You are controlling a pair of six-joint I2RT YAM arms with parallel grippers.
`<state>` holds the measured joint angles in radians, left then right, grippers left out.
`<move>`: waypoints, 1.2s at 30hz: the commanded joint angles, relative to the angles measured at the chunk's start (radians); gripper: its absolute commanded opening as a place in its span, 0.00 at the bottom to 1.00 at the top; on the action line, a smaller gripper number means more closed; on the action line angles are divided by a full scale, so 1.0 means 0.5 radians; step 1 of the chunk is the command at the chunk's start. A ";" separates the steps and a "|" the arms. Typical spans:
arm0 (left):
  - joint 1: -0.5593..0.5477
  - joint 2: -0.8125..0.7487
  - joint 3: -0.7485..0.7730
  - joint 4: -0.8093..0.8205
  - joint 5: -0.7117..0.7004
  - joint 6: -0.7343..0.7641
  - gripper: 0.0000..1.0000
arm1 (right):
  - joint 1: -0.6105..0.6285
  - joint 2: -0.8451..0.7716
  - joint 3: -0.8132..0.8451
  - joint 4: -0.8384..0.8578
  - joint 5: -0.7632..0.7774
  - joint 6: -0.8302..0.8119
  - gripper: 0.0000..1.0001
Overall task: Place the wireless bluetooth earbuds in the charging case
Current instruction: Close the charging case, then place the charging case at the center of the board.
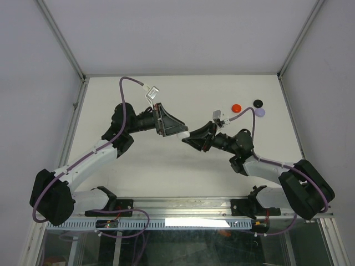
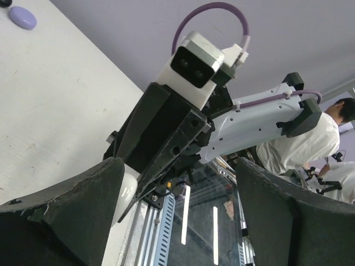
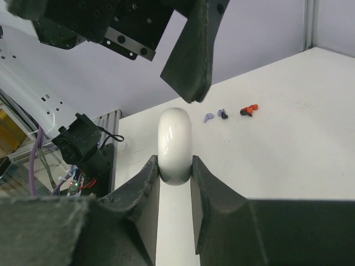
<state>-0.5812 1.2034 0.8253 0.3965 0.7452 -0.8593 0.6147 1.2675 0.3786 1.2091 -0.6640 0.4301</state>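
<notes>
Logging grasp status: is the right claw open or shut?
Shut. The right claw grips the white rounded piece; its wrist view shows both fingers pressed against the piece's sides.

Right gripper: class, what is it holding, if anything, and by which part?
The right gripper pinches a glossy white rounded case by its near end, one finger on each side.

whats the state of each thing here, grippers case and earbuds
left gripper: open, empty
right gripper: shut on the charging case
charging case: gripped on edge, lid state unclear
red earbud: loose on table
black earbud: loose on table
lavender earbud: loose on table
</notes>
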 commanded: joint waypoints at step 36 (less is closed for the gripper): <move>0.513 -0.332 0.244 -1.548 -2.017 1.169 0.99 | -0.995 0.273 0.323 -2.306 0.288 -0.008 0.04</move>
<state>-0.3645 1.0668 0.9600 -0.4255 -0.2611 -0.2871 0.1669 1.3426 0.4870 0.0650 -0.4767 0.4469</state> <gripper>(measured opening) 0.990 0.262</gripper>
